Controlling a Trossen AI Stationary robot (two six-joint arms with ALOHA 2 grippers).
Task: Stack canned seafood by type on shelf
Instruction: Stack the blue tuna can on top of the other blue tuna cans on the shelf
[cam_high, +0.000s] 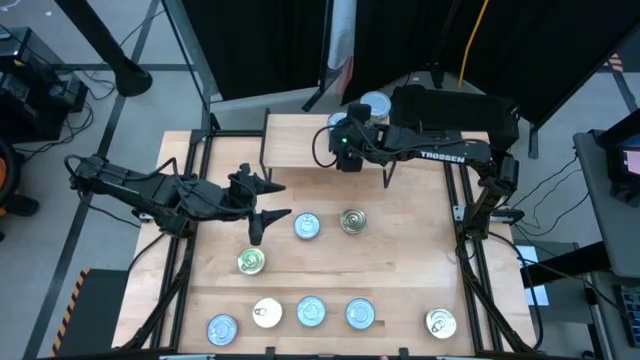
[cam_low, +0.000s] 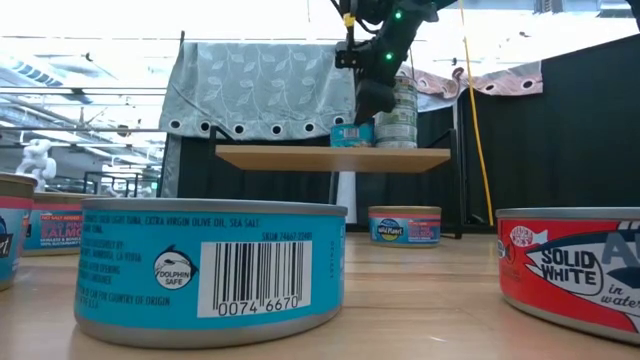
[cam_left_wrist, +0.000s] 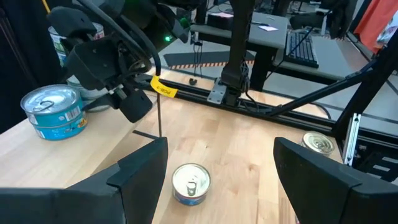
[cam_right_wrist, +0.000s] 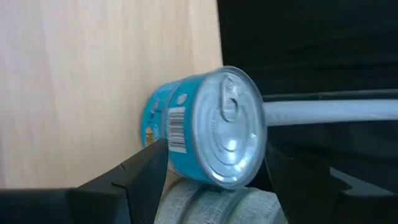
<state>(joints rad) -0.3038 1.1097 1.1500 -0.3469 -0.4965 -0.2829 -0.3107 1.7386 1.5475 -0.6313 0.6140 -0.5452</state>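
The shelf (cam_high: 300, 145) stands at the table's far edge, its light top on thin black legs. A blue-sided tin (cam_right_wrist: 205, 127) with a silver lid stands on it beside a taller stack of green-labelled tins (cam_low: 400, 110). My right gripper (cam_right_wrist: 216, 155) hovers open just above the blue tin, one finger to each side, and appears clear of it in the left wrist view. My left gripper (cam_high: 283, 200) hangs open over the table's left middle, pointing right at a blue tin (cam_left_wrist: 191, 183) on the tabletop. Several more tins sit on the table.
A gold-lidded tin (cam_high: 353, 220) sits right of the blue one, and a green-lidded tin (cam_high: 251, 261) sits nearer. Several tins (cam_high: 311, 311) line the near edge, with one gold tin (cam_high: 441, 322) at the near right. Black frame rails (cam_high: 468, 260) run along both table sides.
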